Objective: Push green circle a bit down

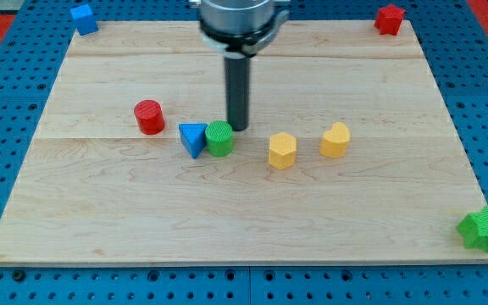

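Observation:
The green circle (219, 138) stands on the wooden board (244, 212), a little left of the middle. A blue triangle (193, 138) touches its left side. My tip (238, 128) is just above and to the right of the green circle, very close to it or touching its upper right edge. The rod rises straight up to the arm's mount at the view's top.
A red circle (149, 116) lies left of the blue triangle. A yellow hexagon (282, 151) and a yellow heart-like block (335, 141) lie to the right. A blue block (83, 18) sits top left, a red block (389, 19) top right, a green star (484, 229) bottom right.

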`<act>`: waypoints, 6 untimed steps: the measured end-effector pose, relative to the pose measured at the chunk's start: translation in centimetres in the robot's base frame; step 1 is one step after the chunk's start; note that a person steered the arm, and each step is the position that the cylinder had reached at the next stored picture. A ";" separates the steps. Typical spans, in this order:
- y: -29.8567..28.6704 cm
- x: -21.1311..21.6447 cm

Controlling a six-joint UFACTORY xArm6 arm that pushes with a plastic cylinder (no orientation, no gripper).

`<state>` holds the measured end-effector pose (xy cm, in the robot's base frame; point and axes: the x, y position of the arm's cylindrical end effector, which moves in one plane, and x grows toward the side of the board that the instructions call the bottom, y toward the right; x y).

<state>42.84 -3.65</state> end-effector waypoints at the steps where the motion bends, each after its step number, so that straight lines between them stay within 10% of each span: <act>1: -7.2 2.5; 6: 2.9 5.6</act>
